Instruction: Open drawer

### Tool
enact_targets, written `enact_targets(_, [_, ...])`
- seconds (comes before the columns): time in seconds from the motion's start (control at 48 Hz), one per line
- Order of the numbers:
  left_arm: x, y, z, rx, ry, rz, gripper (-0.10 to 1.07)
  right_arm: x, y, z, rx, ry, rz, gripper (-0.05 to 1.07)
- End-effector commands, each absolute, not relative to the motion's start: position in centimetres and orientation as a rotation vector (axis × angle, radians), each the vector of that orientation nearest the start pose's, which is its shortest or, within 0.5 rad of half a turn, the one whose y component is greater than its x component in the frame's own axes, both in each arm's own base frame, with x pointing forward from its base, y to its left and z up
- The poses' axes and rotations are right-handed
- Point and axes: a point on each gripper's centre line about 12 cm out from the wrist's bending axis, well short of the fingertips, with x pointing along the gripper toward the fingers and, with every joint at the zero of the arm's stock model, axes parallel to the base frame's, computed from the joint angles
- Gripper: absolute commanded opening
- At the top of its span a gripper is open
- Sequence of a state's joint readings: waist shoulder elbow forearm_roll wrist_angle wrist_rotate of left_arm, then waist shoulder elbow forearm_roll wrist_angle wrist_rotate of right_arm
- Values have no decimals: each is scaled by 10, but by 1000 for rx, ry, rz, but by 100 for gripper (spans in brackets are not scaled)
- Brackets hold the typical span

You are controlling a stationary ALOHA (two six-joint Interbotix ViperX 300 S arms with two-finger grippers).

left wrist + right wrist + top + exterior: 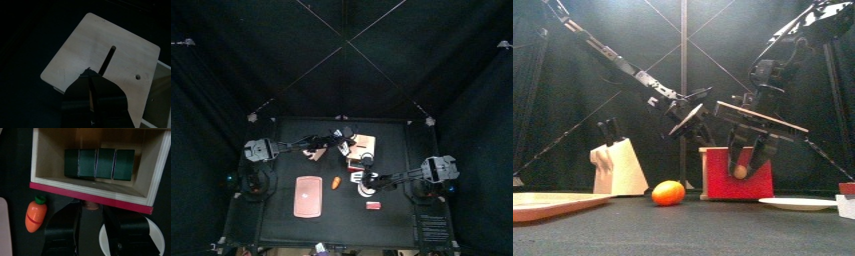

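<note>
The drawer (pixel 364 146) is a tan boxy unit at the table's middle. Its red-fronted tray (pixel 720 178) stands pulled out toward the table's front. In the right wrist view the open tray (pixel 47 163) holds several dark blocks (pixel 99 163). My right gripper (pixel 90 212) is shut on the small knob (pixel 90 205) on the red front; it also shows in the front view (pixel 743 165). My left gripper (pixel 90 85) is shut and rests on the unit's tan top (pixel 87 47), next to a slot. In the top view it (pixel 342 148) is at the unit's left side.
A toy carrot (pixel 669 192) lies left of the tray; it also shows in the right wrist view (pixel 35 215). A knife block (pixel 617 167) stands further left. A pink board (pixel 307 196) lies front left. A white plate (pixel 796 203) and a red-and-white block (pixel 374 205) lie front right.
</note>
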State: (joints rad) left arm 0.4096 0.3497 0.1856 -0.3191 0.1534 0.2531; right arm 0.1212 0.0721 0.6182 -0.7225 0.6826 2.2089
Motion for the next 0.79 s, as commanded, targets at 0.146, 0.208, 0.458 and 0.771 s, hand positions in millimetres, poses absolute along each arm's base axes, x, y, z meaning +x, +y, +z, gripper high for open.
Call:
enact_targets(0.146, [462,197,151,-228,689,370,26,353,18,138,1099,686,-1021,56])
enact_targets(0.208, [462,197,151,-226,690,370,26,354,20,138,1107,687,-1017,56])
enact_targets(0.458, [462,197,151,-228,689,370,26,354,28,138,1126,702,-1005,56])
enact_targets(0.771, [461,198,150,-229,692,373,26,354,39,139,1147,718,-993,56])
